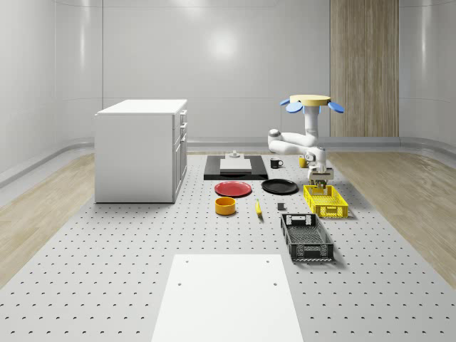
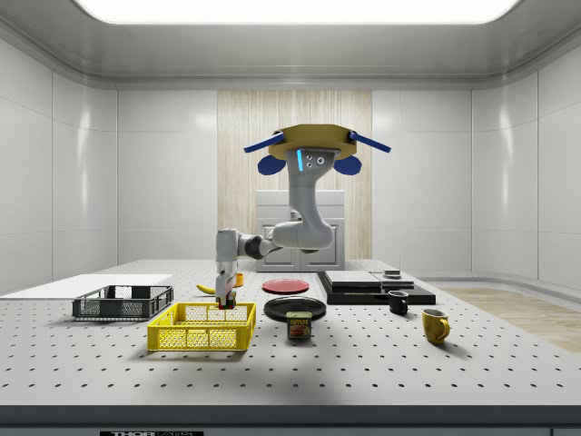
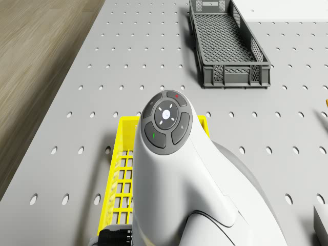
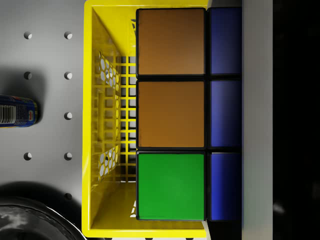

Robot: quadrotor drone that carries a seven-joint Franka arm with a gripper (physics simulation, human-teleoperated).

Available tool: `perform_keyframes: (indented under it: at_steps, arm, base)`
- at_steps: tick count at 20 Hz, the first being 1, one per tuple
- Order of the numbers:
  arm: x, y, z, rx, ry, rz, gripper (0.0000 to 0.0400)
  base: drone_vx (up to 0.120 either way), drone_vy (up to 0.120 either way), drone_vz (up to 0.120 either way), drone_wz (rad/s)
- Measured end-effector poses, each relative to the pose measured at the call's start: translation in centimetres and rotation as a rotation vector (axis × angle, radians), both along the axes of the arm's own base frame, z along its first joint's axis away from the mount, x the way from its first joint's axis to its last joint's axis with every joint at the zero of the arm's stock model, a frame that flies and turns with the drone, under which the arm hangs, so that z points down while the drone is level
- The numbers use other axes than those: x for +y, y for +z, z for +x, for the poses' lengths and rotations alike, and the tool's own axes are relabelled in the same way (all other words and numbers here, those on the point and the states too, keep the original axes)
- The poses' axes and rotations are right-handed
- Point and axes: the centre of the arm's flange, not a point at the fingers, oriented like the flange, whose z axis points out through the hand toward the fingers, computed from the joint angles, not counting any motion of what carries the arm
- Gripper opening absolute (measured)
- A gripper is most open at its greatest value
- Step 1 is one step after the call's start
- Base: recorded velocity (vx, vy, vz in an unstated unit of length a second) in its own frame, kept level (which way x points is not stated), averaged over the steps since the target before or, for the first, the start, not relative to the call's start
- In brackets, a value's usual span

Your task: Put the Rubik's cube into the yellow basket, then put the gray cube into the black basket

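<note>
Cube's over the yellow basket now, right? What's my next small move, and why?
Probably lower a touch, then open the fingers. The gripper holds the Rubik's cube just above the yellow basket, basket floor directly beneath it in the wrist view. The drone hovers over the table beside the basket.

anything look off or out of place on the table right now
Nothing stands out. The yellow basket and black basket sit flat and square, and the plates, mugs and can are upright and apart. The drone hovers beside the yellow basket, and the gripper holds the Rubik's cube over it.
</note>
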Motion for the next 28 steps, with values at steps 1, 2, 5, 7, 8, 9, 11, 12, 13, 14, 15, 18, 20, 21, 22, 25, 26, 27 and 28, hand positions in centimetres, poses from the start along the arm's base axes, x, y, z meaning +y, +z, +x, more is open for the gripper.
perform_keyframes:
  at_steps: [1, 2, 5, 7, 8, 9, 11, 12, 13, 14, 15, 18, 20, 21, 22, 25, 26, 27, 28]
  arm:
    - [0.0, 0.3, 0.0, 0.0, 0.0, 0.0, 0.0325]
    - [0.0, 0.7, 0.0, 0.0, 0.0, 0.0, 0.0325]
    - [0.0, 2.0, 0.0, 0.0, 0.0, 0.0, 0.0325]
    - [0.0, 2.9, 0.0, 0.0, 0.0, 0.0, 0.0325]
    - [0.0, 3.4, 0.0, 0.0, 0.0, 0.0, 0.0325]
    - [0.0, 3.9, 0.0, 0.0, 0.0, 0.0, 0.0325]
    - [0.0, 4.8, 0.0, 0.0, 0.0, 0.0, 0.0325]
    - [0.0, 5.2, 0.0, 0.0, 0.0, 0.0, 0.0325]
    - [0.0, 5.7, 0.0, 0.0, 0.0, 0.0, 0.0325]
    - [0.0, 6.1, 0.0, 0.0, 0.0, 0.0, 0.0325]
    - [0.0, 6.5, 0.0, 0.0, 0.0, 0.0, 0.0325]
    - [0.0, 7.4, 0.0, 0.0, 0.0, 0.0, 0.0325]
    - [0.0, 7.8, 0.0, 0.0, 0.0, 0.0, 0.0331]
    - [0.0, 7.9, 0.0, 0.0, 0.0, 0.0, 0.0346]
    - [0.0, 8.1, 0.0, 0.0, 0.0, 0.0, 0.0358]
    - [0.0, 8.0, 0.0, 0.0, 0.0, 0.0, 0.038]
    - [0.0, 7.8, 0.0, 0.0, 0.0, 0.0, 0.0385]
    - [0.0, 7.6, 0.0, 0.0, 0.0, 0.0, 0.0388]
    - [0.0, 7.3, 0.0, 0.0, 0.0, 0.0, 0.0391]
  base:
    - [0.0, 0.0, 0.0, 0.0]
    - [0.0, 0.0, 0.0, 0.0]
    - [0.0, 0.0, 0.0, 0.0]
    - [0.0, 0.0, 0.0, 0.0]
    - [0.0, 0.0, 0.0, 0.0]
    - [0.0, 0.0, 0.0, 0.0]
    - [0.0, 0.0, 0.0, 0.0]
    - [0.0, 0.0, 0.0, 0.0]
    - [0.0, 0.0, 0.0, 0.0]
    - [0.0, 0.0, 0.0, 0.0]
    - [0.0, 0.0, 0.0, 0.0]
    - [0.0, 0.0, 0.0, 0.0]
    - [0.0, 0.0, 0.0, 0.0]
    - [0.0, 0.0, 0.0, 0.0]
    - [0.0, 0.0, 0.0, 0.0]
    - [0.0, 0.0, 0.0, 0.0]
    - [0.0, 0.0, 0.0, 0.0]
    - [0.0, 0.0, 0.0, 0.0]
    - [0.0, 0.0, 0.0, 0.0]
